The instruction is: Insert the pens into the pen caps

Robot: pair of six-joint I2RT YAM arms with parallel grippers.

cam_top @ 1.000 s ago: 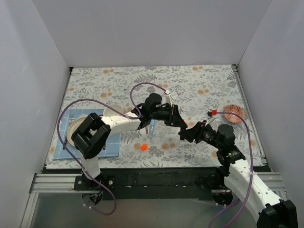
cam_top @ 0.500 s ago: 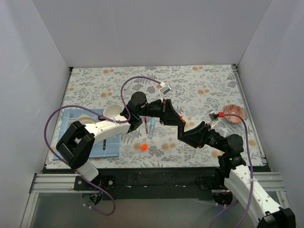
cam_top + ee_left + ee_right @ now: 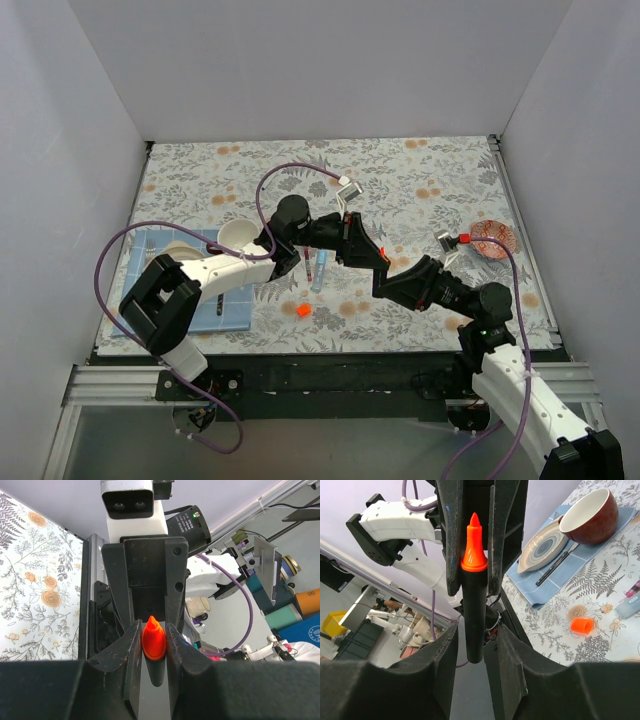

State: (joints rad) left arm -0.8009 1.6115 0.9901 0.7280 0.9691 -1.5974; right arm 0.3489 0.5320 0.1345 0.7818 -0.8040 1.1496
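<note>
My left gripper (image 3: 154, 647) is shut on the black pen with the orange-red tip (image 3: 154, 639). It holds the pen in the air, tip to tip with my right gripper (image 3: 477, 652), which is closing. The pen's black rear end (image 3: 474, 630) hangs between the right fingers with a gap on both sides. In the top view the two grippers meet above the table's middle, left (image 3: 370, 260) and right (image 3: 386, 284). The orange cap (image 3: 303, 309) lies on the cloth; it also shows in the right wrist view (image 3: 582, 625). The light blue pen (image 3: 318, 277) lies beside it. The dark blue cap is hidden.
A slim dark stick with a red end (image 3: 308, 263) lies next to the blue pen. A blue mat (image 3: 232, 310) at the left holds a plate (image 3: 545, 547), a bowl (image 3: 590, 517) and a dark cutlery piece (image 3: 557, 567). A small patterned dish (image 3: 493, 238) sits at the right.
Over the second the left arm's elbow swung left and the right arm drew back toward the near edge. The grippers stayed tip to tip. Almost nothing moved in the last half second.
</note>
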